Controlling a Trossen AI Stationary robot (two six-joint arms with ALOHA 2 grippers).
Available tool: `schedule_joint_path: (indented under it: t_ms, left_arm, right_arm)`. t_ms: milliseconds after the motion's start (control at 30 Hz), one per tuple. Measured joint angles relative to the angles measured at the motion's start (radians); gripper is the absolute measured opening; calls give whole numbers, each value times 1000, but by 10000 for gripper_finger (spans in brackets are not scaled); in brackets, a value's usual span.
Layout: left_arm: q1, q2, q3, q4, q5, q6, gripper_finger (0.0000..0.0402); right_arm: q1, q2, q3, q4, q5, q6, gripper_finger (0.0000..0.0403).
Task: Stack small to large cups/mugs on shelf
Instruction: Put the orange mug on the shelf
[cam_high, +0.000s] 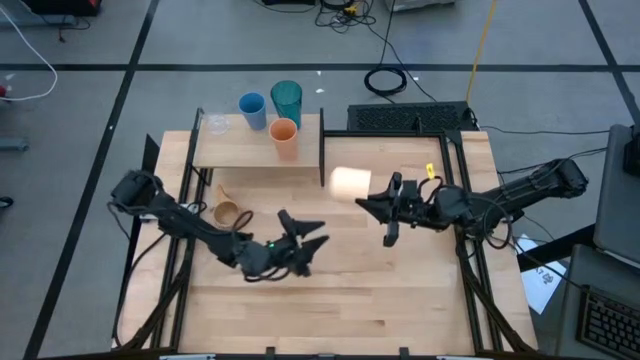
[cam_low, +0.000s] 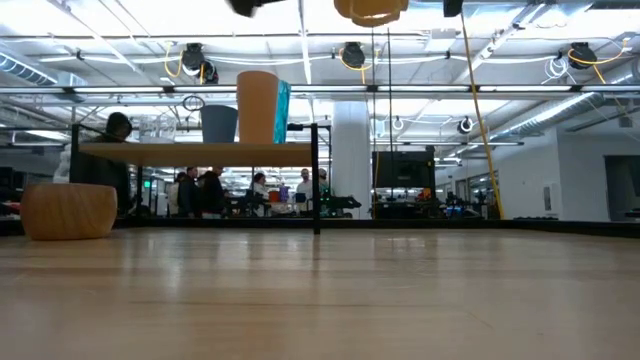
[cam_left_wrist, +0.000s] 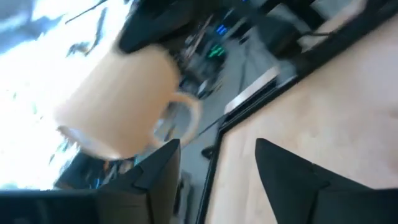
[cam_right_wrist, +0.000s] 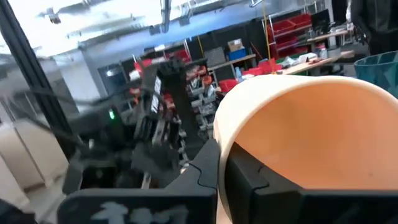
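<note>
- Step in hand, as I read it: you're carrying the peach mug (cam_high: 350, 183) toward the left gripper. The right gripper (cam_high: 375, 200) has its fingers pinched on the mug's rim, one inside and one outside, as the right wrist view shows.
- The mug is off the table, just right of the shelf's right-hand upright.
- It looks tipped on its side: long axis roughly level, mouth toward the right gripper, bottom toward the shelf. Handle shows in the left wrist view.
- The left gripper (cam_high: 305, 240) sits mid-table, fingers spread, holding nothing.
- On the shelf already: teal tumbler (cam_high: 286, 100), blue cup (cam_high: 252, 108), orange cup (cam_high: 284, 135).
- The tan mug (cam_high: 227, 212) sits on the table near the left arm.
- Next move, my guess: bring the grippers together mid-table, pass the mug to the left gripper.
</note>
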Motion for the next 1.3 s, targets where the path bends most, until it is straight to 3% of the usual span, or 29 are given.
schedule_joint_path:
  t_ms: [100, 200, 300, 433, 500, 633, 800, 1033, 1300]
  left_arm:
    - [13, 20, 62, -6, -60, -106, 215]
    - [20, 12, 141, -106, -23, -194, 209]
    - [36, 3, 274, -366, 54, -343, 201]
    - [97, 3, 496, -830, 209, -637, 200]
    - [128, 24, 558, -950, 253, -703, 204]
    - [123, 67, 555, -990, 238, -641, 209]
    - [97, 85, 561, -982, 112, -605, 209]
    - [124, 85, 709, -1170, 399, -608, 209]
    - [174, 88, 736, -1238, 528, -384, 209]
  right_arm:
    - [0, 0, 0, -56, -1, -44, 2]
    - [2, 0, 0, -148, -4, -69, 2]
    - [2, 0, 0, -245, -26, -86, 2]
    - [4, 14, -2, -326, -38, -85, 2]
    - [7, 22, -2, -336, -39, -64, 2]
    - [8, 32, -2, -316, -39, -28, 2]
    - [7, 32, -2, -315, -77, -26, 2]
    - [7, 52, -2, -433, -253, -10, 2]
    - [6, 106, 0, -640, -410, -39, 2]
